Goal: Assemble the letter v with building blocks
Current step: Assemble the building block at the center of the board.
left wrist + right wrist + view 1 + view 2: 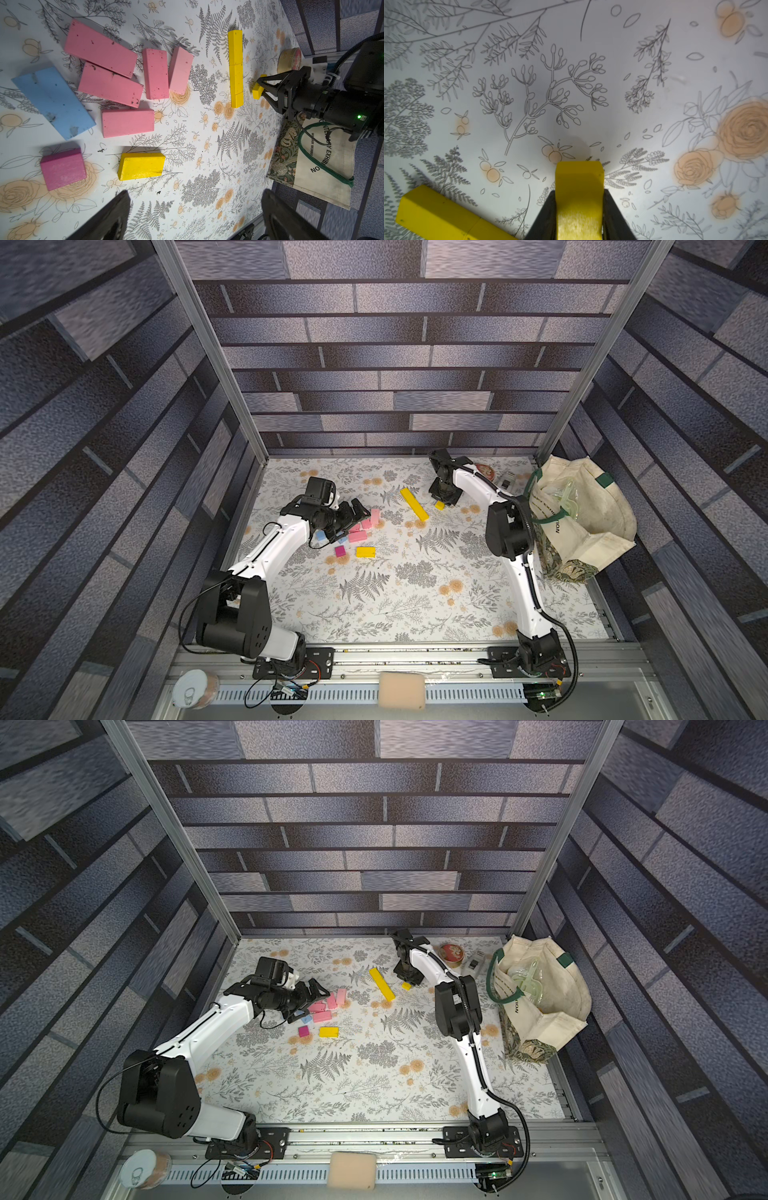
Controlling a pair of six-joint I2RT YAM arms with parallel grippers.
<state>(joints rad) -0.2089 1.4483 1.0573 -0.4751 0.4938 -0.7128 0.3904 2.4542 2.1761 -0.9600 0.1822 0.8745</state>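
Note:
A long yellow row of bricks point(414, 504) point(235, 68) lies slanted at mid-table. Just right of its near end, my right gripper point(444, 498) point(579, 193) points down, shut on a small yellow brick point(579, 182) point(257, 91) that stands at or just above the table surface. Several light pink bricks point(365, 526) point(110, 87), a light blue brick point(52, 99), a magenta cube point(340, 551) point(63, 168) and a short yellow brick point(365, 551) point(141, 166) lie clustered to the left. My left gripper point(356, 515) point(194, 197) hovers over that cluster, open and holding nothing.
A cream tote bag point(582, 514) fills the right side. A round red-and-gold tin point(452, 953) and a small white-grey box point(508, 481) sit at the back right behind the right arm. A sponge point(401, 691) and a can point(195, 689) rest on the front rail.

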